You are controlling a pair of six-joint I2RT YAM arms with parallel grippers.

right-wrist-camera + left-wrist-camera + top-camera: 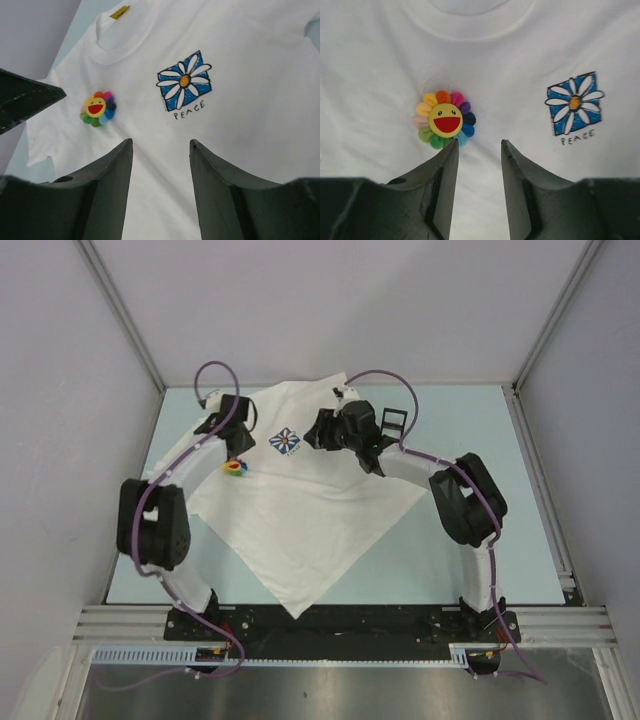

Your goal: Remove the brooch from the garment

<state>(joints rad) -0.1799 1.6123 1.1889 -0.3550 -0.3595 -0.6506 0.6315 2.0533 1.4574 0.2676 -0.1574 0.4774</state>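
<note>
Because the shirt [520,50] looks limp, I'd pinch the light, soft brooch [445,119] by its rim with my empty, spread left gripper [479,145].

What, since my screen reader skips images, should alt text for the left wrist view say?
A rainbow-petalled smiling flower brooch sits on a white T-shirt just beyond the open left gripper; a blue daisy emblem reading PEACE lies to its right.
</note>
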